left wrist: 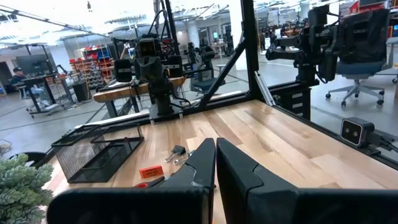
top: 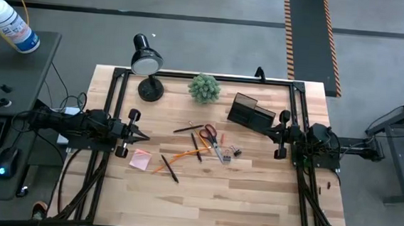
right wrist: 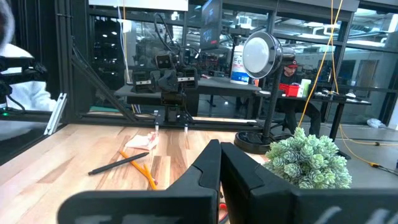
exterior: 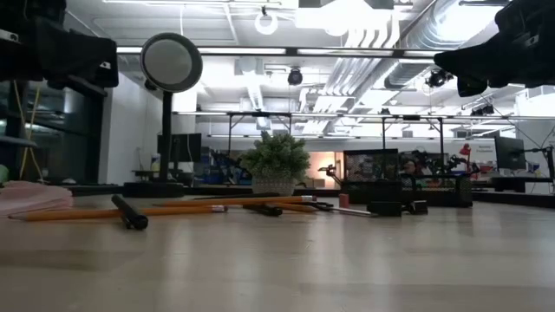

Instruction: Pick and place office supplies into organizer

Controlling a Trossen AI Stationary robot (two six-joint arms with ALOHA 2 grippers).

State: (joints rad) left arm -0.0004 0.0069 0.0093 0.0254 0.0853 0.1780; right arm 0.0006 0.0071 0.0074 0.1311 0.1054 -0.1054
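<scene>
A: Where are the arms?

B: The left gripper [top: 145,135] waits at the left edge of the table [top: 253,202], fingers pressed together. The right gripper [top: 266,129] is at the right edge, fingers also pressed together, nothing in either.

A: And the organizer?

B: The organizer [top: 250,113] stands just beside the right gripper's tip, towards the table's back edge, near the plant [top: 204,87]. From the left wrist it shows as a black mesh caddy [left wrist: 96,151].

A: The supplies?

B: Loose between the two grippers. The pink pad [top: 140,159] lies close to the left gripper, just in front of it. The scissors [top: 211,138], orange pencils [top: 182,154], a black pen [top: 169,168] and small clips [top: 233,152] sit mid-table, the clips nearer the right gripper. The lamp [top: 147,65] stands behind the left gripper.
</scene>
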